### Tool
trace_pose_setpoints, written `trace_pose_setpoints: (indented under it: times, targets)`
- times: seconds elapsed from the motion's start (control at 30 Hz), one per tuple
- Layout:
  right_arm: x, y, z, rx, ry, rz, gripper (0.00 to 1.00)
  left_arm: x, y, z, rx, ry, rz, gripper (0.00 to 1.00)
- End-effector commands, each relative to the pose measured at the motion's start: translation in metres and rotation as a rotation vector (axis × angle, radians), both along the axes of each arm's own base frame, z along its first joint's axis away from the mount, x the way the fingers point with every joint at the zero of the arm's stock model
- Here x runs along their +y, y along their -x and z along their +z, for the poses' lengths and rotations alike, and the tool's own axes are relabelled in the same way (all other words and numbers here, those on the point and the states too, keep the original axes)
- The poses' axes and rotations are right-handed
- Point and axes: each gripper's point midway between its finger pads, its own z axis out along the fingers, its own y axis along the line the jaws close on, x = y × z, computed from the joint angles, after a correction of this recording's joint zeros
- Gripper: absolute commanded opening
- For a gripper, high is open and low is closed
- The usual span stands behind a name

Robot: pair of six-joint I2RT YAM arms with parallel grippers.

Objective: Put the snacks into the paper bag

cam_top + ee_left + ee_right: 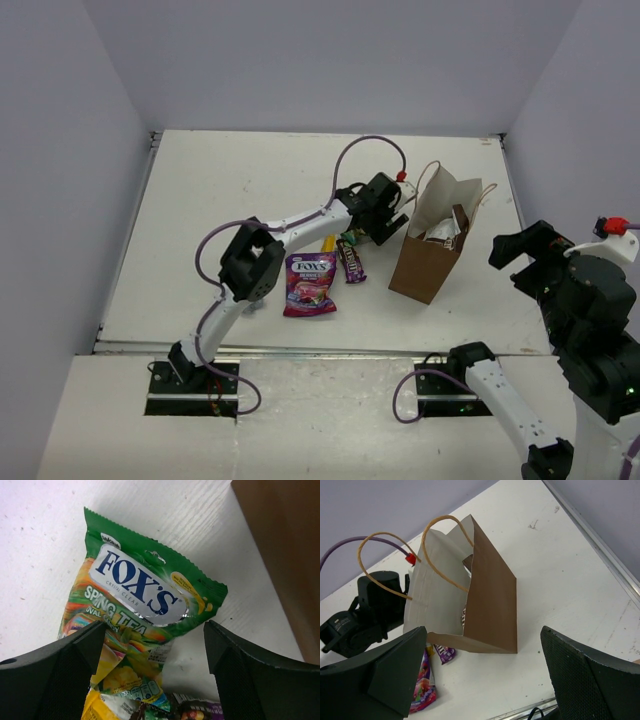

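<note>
Paper bag (420, 265) standing upright on table (200, 220), mouth open, packets (445, 232) showing inside. Just beside it, green bag (140, 605) lying flat between wide-spread fingers of left gripper (155, 632), not clamped. Purple Fox's pouch (310, 283) and dark brown bar (350, 261) near. Right gripper (482, 640) open, holding nothing.

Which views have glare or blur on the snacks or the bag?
Left wrist: green bag sharp, print readable, with a small glare spot on its white label. Right wrist: paper bag in focus, the right end effector's fingers dark and soft up close. Top external: even light, faint shadows, purple Fox's pouch small but legible.
</note>
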Motion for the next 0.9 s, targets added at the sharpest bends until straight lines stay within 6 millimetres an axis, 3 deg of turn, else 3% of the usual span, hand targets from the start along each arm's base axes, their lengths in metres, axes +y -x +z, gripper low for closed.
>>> trace_pose_setpoints:
  times: [0.0, 0.07, 0.17, 0.27, 0.3, 0.43, 0.47, 0.53, 0.57, 0.63, 0.67, 0.83, 0.87]
  targets:
    - [0.0, -0.001, 0.004, 0.003, 0.002, -0.001, 0.99, -0.001, -0.016, -0.011, -0.031, -0.008, 0.025, 0.85]
    - [0.0, -0.001, 0.003, 0.006, 0.002, -0.001, 0.99, 0.001, -0.017, -0.017, -0.026, -0.019, 0.037, 0.84]
    - [0.001, -0.003, 0.001, 0.016, 0.001, 0.001, 0.99, 0.004, -0.02, -0.023, -0.028, -0.033, 0.062, 0.69]
    - [0.004, -0.005, -0.002, 0.028, -0.005, 0.009, 0.99, 0.011, -0.028, -0.021, -0.058, -0.047, 0.12, 0.23]
    - [0.004, -0.006, -0.003, 0.032, -0.006, 0.011, 0.99, 0.019, -0.033, -0.019, -0.087, -0.072, 0.156, 0.02]
    - [0.006, -0.008, -0.005, 0.041, -0.01, 0.017, 0.99, 0.032, -0.04, -0.001, -0.137, -0.066, 0.261, 0.0]
    - [0.006, -0.008, -0.006, 0.043, -0.01, 0.017, 0.99, 0.034, -0.041, 0.019, -0.16, -0.036, 0.279, 0.0]
    - [0.007, -0.009, -0.005, 0.044, -0.011, 0.018, 0.99, 0.04, -0.04, 0.032, -0.182, 0.0, 0.327, 0.0]
    - [0.007, -0.009, -0.005, 0.044, -0.011, 0.016, 0.99, 0.044, -0.039, 0.059, -0.211, 0.047, 0.352, 0.0]
    - [0.007, -0.009, -0.004, 0.042, -0.012, 0.016, 0.99, 0.053, -0.036, 0.075, -0.235, 0.094, 0.413, 0.0]
    - [0.007, -0.01, -0.005, 0.044, -0.013, 0.017, 0.99, 0.056, -0.033, 0.102, -0.26, 0.143, 0.427, 0.0]
    - [0.009, -0.011, -0.006, 0.049, -0.019, 0.026, 0.99, 0.075, -0.023, 0.175, -0.325, 0.292, 0.515, 0.0]
    - [0.01, -0.011, -0.007, 0.05, -0.02, 0.027, 0.99, 0.079, -0.017, 0.202, -0.344, 0.348, 0.513, 0.0]
